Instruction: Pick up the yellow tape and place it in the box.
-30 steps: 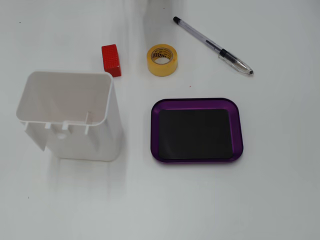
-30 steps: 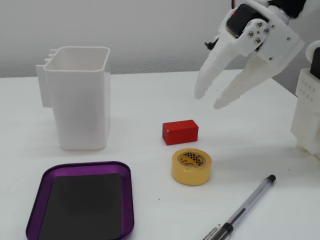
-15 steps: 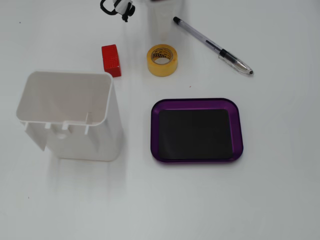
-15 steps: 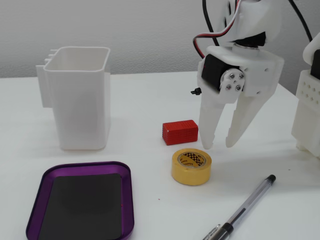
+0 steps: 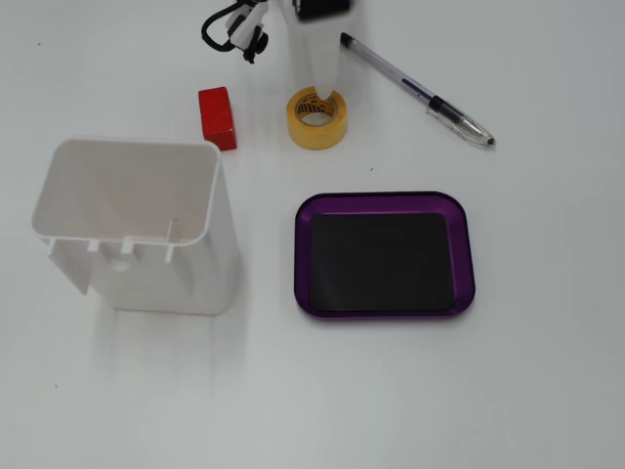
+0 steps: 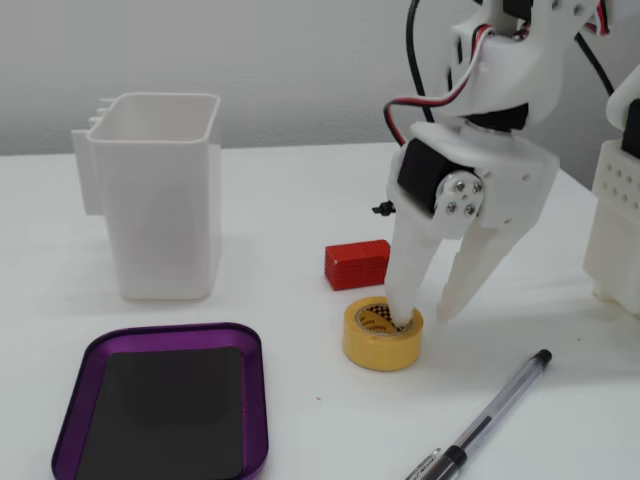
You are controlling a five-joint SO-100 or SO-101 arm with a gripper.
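The yellow tape lies flat on the white table, a little beyond the purple box. It also shows in the other fixed view, to the right of the box. My white gripper reaches down onto the tape. One finger stands inside the tan core, the other finger stands outside the roll. The jaws are apart, not clamped on the wall. From above the gripper shows only as a white finger over the roll's far edge. The box is empty.
A red block lies close beside the tape, also seen in the other fixed view. A tall white container stands left of the box. A pen lies right of the tape. The arm's white base is at the right edge.
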